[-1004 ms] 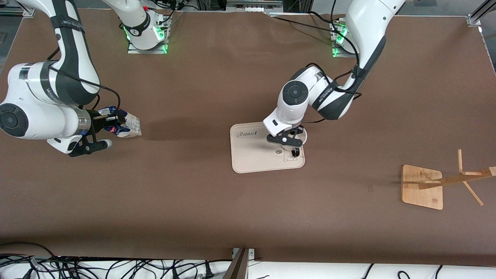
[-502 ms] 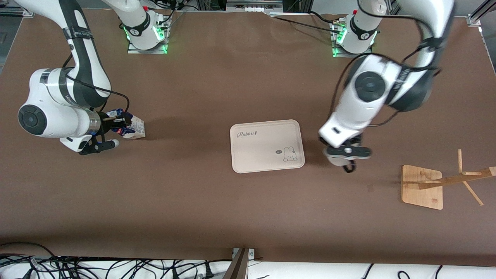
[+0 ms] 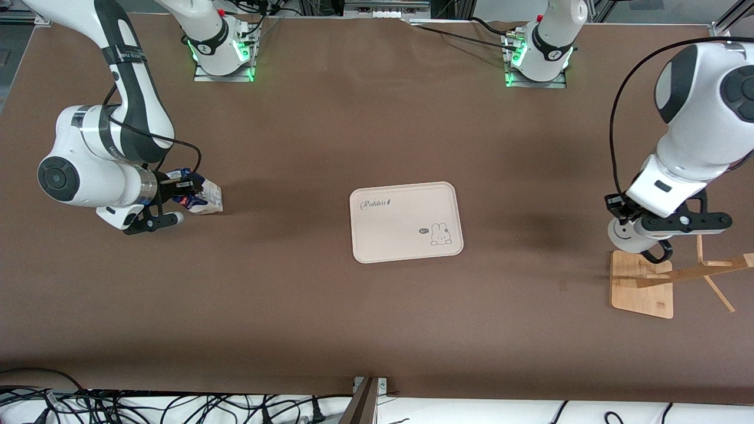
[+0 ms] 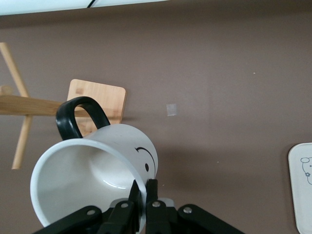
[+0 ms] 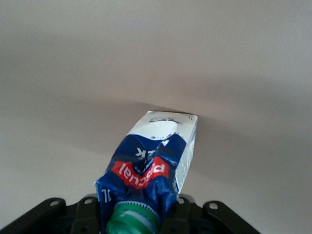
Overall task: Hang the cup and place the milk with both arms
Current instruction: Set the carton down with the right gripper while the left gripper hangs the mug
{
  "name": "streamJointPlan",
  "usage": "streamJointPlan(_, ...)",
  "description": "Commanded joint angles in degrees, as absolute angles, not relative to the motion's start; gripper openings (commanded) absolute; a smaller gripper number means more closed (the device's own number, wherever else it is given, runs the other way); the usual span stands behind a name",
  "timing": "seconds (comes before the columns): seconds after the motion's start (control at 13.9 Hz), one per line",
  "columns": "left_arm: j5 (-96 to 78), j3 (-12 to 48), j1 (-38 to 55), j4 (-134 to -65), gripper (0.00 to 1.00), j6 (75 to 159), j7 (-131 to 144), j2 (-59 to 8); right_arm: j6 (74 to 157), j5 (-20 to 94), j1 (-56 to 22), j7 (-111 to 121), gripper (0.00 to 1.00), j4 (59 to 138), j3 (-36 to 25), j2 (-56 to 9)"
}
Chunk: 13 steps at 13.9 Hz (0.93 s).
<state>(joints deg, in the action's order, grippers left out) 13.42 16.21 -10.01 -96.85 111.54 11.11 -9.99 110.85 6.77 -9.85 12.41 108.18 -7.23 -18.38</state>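
1. The left gripper (image 4: 143, 195) is pinched tight on the wall of the cup (image 4: 92, 178), one finger inside and one outside, right by the rim. It's up in the air over the square base of the wooden rack (image 3: 642, 284), at the left arm's end of the table.
2. The cup hangs roughly upright, so its long axis runs close to vertical. The left wrist view looks straight into its mouth, and the black handle (image 4: 78, 117) points toward the rack's pegs.
3. The right gripper (image 3: 177, 200) is around the top of the milk (image 3: 203, 197), near the right arm's end of the table. The right wrist view shows the crumpled gable and green cap (image 5: 132, 220) sitting between the jaws. I can't tell whether they're still squeezing it or have just let go.
4. The milk leans over, with its top toward the gripper and its bottom pointing away toward the tray (image 3: 406, 221). Whether its bottom is on the table is hard to call.
5. A second ago the left gripper had the cup down on the tray. It has since swung all the way to the rack, and the tray is bare now. The right arm and the milk only crept a little toward the tray.
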Motion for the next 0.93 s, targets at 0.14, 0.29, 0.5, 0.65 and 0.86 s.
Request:
streamJointPlan(0.14, 12.7, 13.2, -9.9, -94.4, 0.00, 109.9, 1.3, -10.3, 113.3, 6.9, -7.7, 13.6, 1.00, 110.3, -6.5, -16.2)
streamJointPlan(0.29, 12.4, 13.1, -10.0, -94.5, 0.00, 110.9, -0.2, -10.9, 112.9, 6.9, -7.4, 13.6, 1.00, 110.3, -6.6, -16.1)
streamJointPlan(0.5, 12.5, 12.6, -10.3, -94.5, 0.00, 114.7, -3.3, -11.7, 111.3, 6.9, -7.3, 13.4, 1.00, 109.8, -6.6, -15.5)
streamJointPlan(0.65, 12.4, 11.7, -10.3, -94.4, 0.00, 115.6, -5.1, -11.7, 111.1, 6.8, -7.3, 13.1, 1.00, 109.6, -6.6, -14.7)
streamJointPlan(0.86, 12.2, 10.6, -10.5, -94.4, 0.00, 115.6, -6.8, -11.8, 111.1, 6.7, -7.3, 13.4, 1.00, 109.1, -6.5, -13.5)
